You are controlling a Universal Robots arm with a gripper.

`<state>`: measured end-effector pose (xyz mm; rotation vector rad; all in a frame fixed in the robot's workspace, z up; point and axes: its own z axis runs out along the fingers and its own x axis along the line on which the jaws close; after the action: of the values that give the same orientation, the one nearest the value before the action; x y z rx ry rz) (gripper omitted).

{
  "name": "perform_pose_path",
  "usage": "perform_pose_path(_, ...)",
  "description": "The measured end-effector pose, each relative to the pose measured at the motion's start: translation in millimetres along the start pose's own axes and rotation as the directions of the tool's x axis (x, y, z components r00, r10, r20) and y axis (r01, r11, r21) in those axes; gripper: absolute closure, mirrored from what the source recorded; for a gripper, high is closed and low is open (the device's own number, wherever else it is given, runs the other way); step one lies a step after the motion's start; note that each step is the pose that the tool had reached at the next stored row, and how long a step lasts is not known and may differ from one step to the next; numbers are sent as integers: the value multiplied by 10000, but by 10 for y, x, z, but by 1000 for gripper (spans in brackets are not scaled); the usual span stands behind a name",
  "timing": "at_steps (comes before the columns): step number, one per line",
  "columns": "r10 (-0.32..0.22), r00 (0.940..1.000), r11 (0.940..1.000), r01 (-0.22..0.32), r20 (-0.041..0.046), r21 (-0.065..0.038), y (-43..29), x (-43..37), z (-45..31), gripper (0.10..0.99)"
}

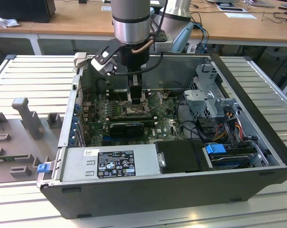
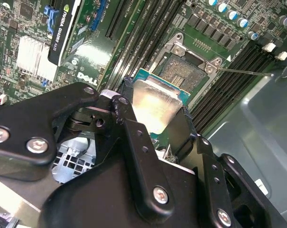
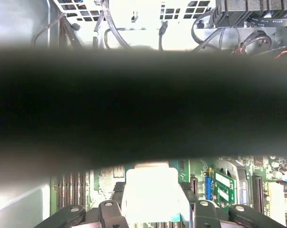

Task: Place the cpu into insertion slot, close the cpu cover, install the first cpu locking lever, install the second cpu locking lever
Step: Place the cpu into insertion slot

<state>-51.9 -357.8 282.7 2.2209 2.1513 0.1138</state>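
Second wrist view: black gripper [image 2: 154,116] clamps small silver-faced square cpu [image 2: 155,99] near dark-framed insertion slot [image 2: 183,71]; placement step, needing square alignment.

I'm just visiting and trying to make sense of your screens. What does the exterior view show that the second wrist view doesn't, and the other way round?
Exterior view: the whole open computer case on a slatted grey table, the arm reaching down into it, and wooden desks behind.
Second wrist view: close up, the cpu clamped in the gripper, with the insertion slot beyond it, its contact field bare.
Both: the green motherboard and the black graphics card.
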Motion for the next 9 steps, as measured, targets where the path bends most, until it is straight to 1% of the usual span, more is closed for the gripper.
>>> perform_pose_path(9,0,10000,10000,0,0,0,-8,-1,36,557)
